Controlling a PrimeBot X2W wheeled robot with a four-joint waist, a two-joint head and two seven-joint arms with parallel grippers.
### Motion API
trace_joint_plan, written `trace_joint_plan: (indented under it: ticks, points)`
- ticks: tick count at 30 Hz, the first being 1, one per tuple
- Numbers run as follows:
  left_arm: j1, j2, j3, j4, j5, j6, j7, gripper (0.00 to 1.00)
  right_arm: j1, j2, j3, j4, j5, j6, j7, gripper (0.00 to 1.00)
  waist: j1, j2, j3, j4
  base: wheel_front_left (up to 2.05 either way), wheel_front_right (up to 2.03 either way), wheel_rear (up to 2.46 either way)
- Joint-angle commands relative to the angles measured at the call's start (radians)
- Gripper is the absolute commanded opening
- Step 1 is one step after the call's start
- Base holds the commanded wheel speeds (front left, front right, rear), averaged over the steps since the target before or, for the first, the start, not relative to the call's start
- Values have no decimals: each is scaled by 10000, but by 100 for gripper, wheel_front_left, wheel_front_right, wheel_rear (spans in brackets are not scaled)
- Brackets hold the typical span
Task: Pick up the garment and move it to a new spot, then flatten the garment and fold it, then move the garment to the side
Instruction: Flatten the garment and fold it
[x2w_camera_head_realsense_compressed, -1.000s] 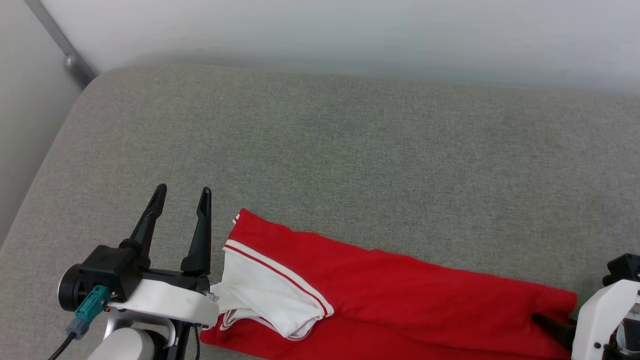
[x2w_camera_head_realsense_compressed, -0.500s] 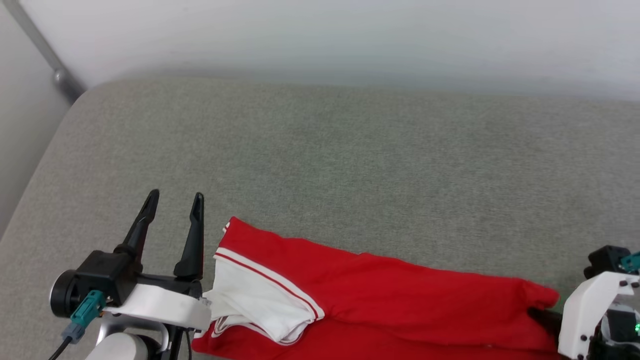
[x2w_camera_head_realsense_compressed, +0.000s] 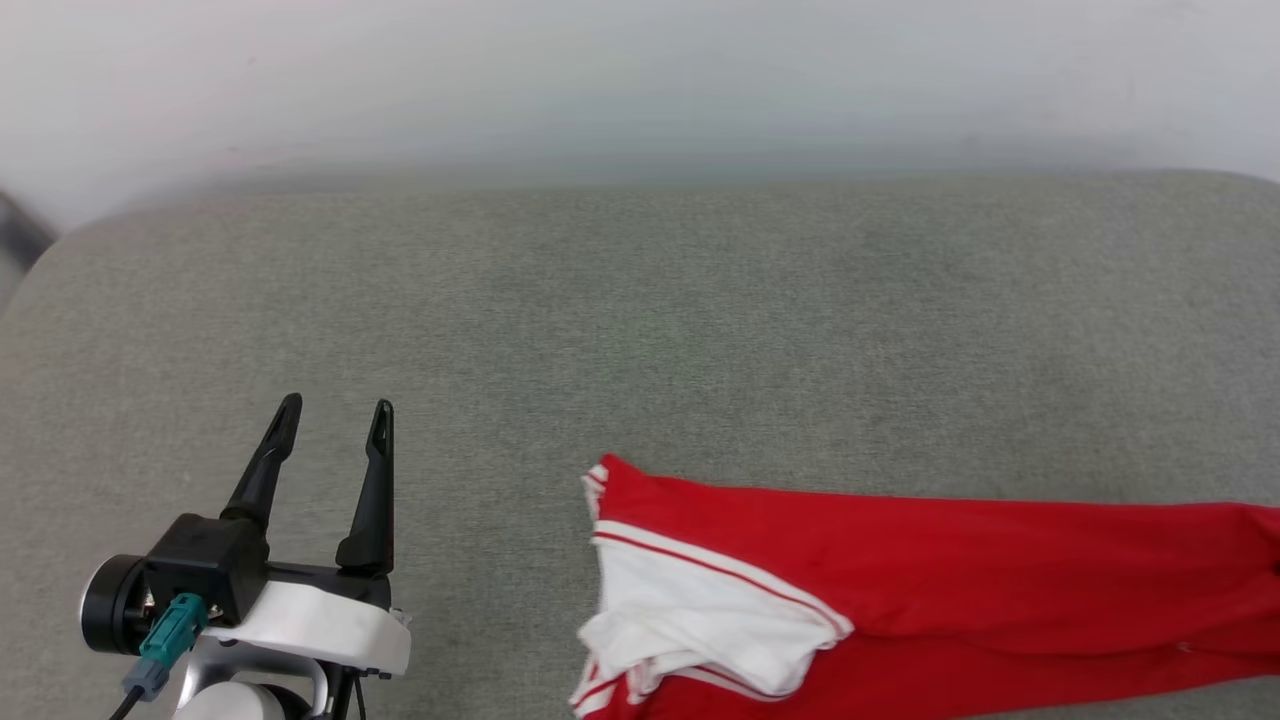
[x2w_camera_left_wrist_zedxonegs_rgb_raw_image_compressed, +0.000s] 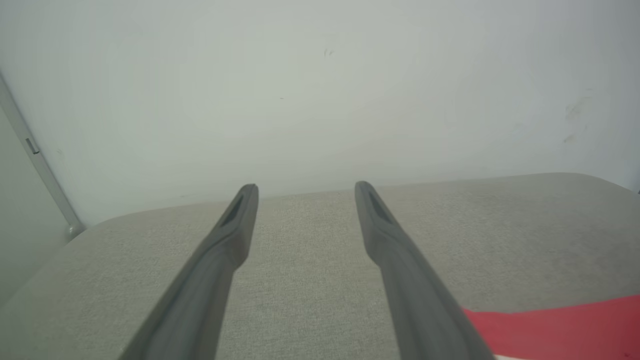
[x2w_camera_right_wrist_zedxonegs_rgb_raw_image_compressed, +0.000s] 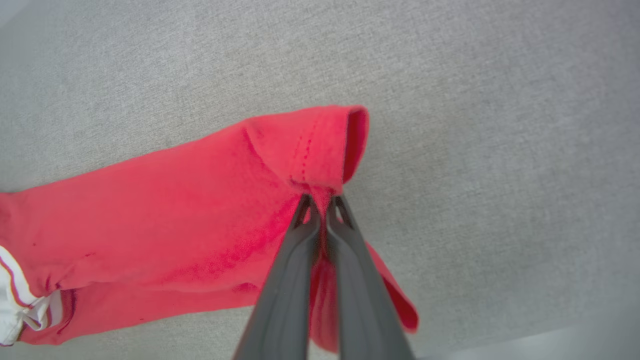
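So the garment (x2w_camera_head_realsense_compressed: 950, 580) lies stretched out sideways on the padded surface (x2w_camera_head_realsense_compressed: 640, 330), along the near edge and right of the middle in the head view, running off the right side. Its sleeve (x2w_camera_head_realsense_compressed: 690, 620) sits bunched on top at the left end. The left gripper (x2w_camera_head_realsense_compressed: 336, 403) is off to the left of that end, well apart from it, with nothing between its fingers. The right gripper (x2w_camera_right_wrist_zedxonegs_rgb_raw_image_compressed: 322, 200) is at the opposite end, clamped on a fold of the cloth. A wall (x2w_camera_head_realsense_compressed: 640, 80) stands behind the surface, with a rail (x2w_camera_left_wrist_zedxonegs_rgb_raw_image_compressed: 40, 170) at its far left.
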Motion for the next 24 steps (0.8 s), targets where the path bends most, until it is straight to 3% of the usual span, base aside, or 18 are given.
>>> trace_joint_plan:
  ticks: [1,6,12,17,24]
  points:
    - [-29,-7,1,-29,46,61,-17,100,-58,-100,-477,-60,-96,-7,169,0,-1,-1,83,-166,0,0,0]
    - [87,-57,20,46,42,116,-69,100,-215,292,-774,-286,162,-7,669,0,-1,-1,67,-343,0,0,0]
    - [85,-128,-41,134,15,62,-89,100,-495,1830,-554,-705,1658,-7,2049,0,-1,-1,-29,-359,0,0,0]
    - [-100,-163,-120,228,-6,-7,-62,100,-462,2846,118,-1012,2906,-7,2710,0,-1,-1,-99,-147,0,0,0]
    - [-231,-230,-285,337,0,-109,-6,100,-547,3144,1933,-768,4237,-6,2094,0,-1,-1,-170,291,0,0,0]
